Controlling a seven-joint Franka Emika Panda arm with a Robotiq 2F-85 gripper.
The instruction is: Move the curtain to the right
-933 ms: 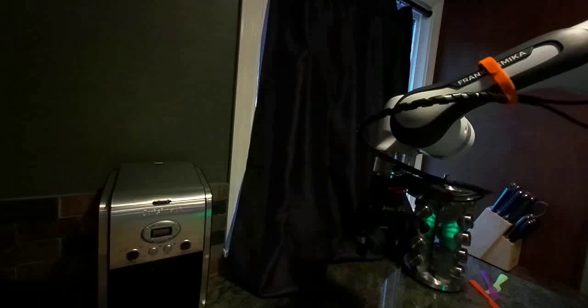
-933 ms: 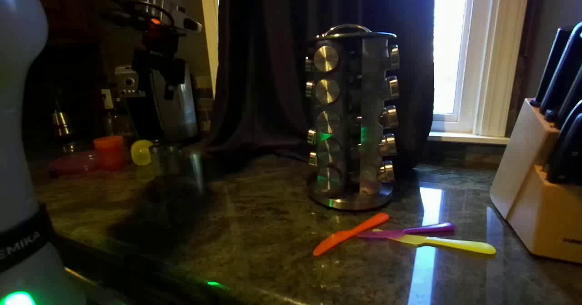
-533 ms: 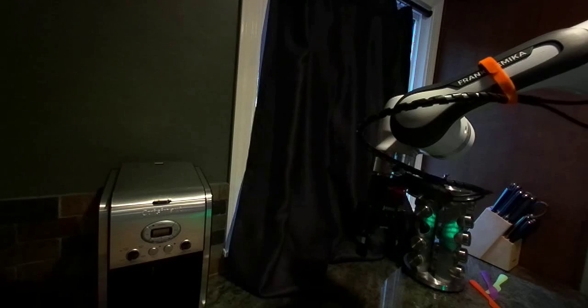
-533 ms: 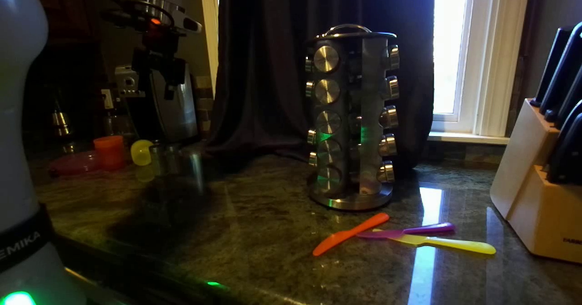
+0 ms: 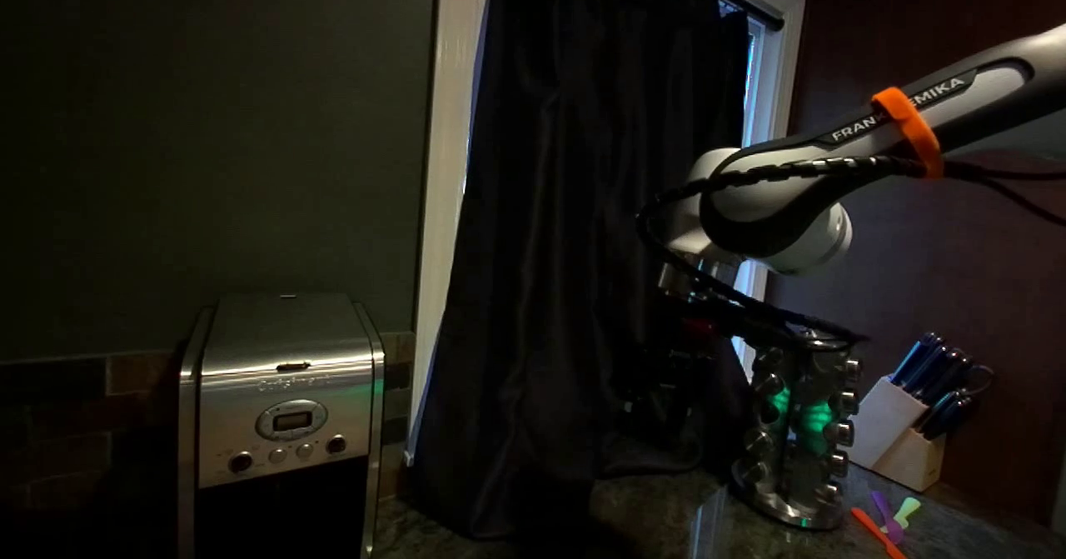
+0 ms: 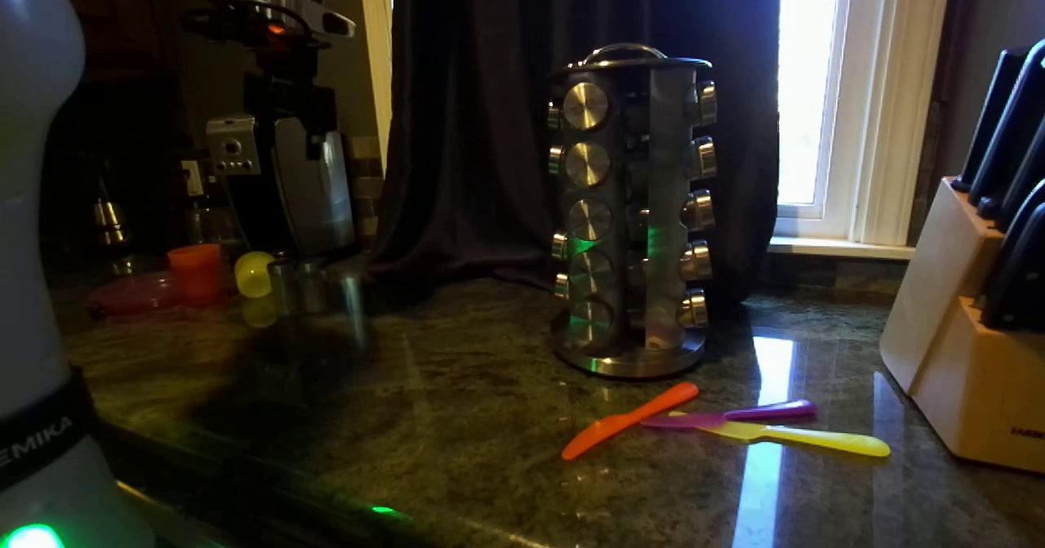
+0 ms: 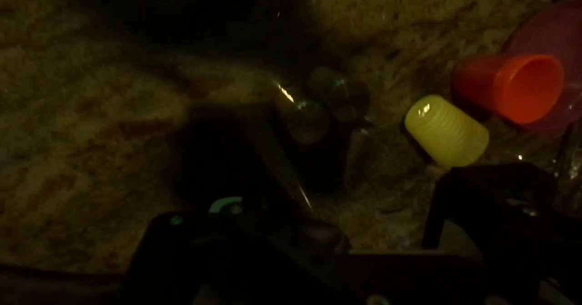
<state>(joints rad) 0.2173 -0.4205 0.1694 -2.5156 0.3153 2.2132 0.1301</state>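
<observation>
I have the curtain [image 5: 575,251] hanging across the window [image 6: 808,82] at the back of the tabletop [image 6: 457,385]. In an exterior view it drops from a dark rod [image 5: 770,19], navy going on black, so dim that I read the cloth mostly by a faint sheen along its long, soft vertical folds. It rises far above the steel coffee maker [image 5: 287,392] to its left there. Its left edge slants outward as it falls, leaving a thin bluish line of light against the pale window frame [image 5: 445,209], and the hem comes down onto the tabletop. A brighter strip of daylight shows past its right edge.

In an exterior view the fabric takes on a purplish-grey cast; it hangs behind the spice rack [image 6: 629,205], flares toward the bottom, and has the white glow of the glass just beside it on the right.

My tool [image 7: 345,200] stands wide, its dark fingers [image 7: 491,191] well apart. The wrist view has it over the tabletop, with a yellow cup [image 7: 448,132] and an orange cup [image 7: 529,87] close by. In an exterior view the arm [image 5: 791,201] crosses in front of the curtain's right part, and the black tool sinks into the black cloth; I cannot make out its outline there.
</observation>
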